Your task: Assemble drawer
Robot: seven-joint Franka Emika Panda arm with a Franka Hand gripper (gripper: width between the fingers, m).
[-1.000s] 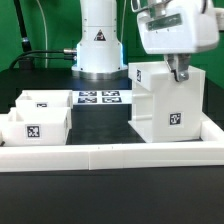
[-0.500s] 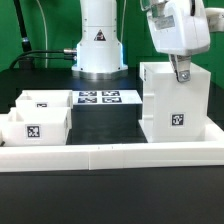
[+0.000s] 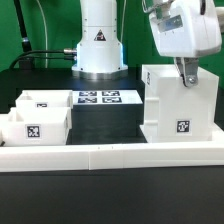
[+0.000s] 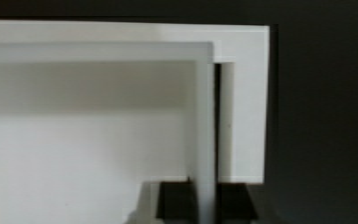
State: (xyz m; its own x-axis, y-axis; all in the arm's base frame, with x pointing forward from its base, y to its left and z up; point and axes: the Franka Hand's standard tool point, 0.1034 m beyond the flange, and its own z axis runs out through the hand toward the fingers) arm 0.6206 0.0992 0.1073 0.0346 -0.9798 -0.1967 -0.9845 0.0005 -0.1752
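The tall white drawer housing [image 3: 180,100] stands at the exterior view's right, a square tag on its front, close to the border wall. My gripper [image 3: 187,74] is shut on the housing's top wall edge from above. In the wrist view the housing [image 4: 105,110] fills the left and middle and its thin wall runs down between my dark fingers [image 4: 172,205]. Two small white trays [image 3: 40,115] with tags sit one behind the other at the exterior view's left.
The long low white border wall [image 3: 110,153] runs across the front. The marker board [image 3: 99,98] lies flat in the middle, in front of the arm's base [image 3: 98,45]. Cables lie behind on the left.
My gripper has slid the housing toward the exterior view's right, closer to the wall's right end. The trays have not moved.
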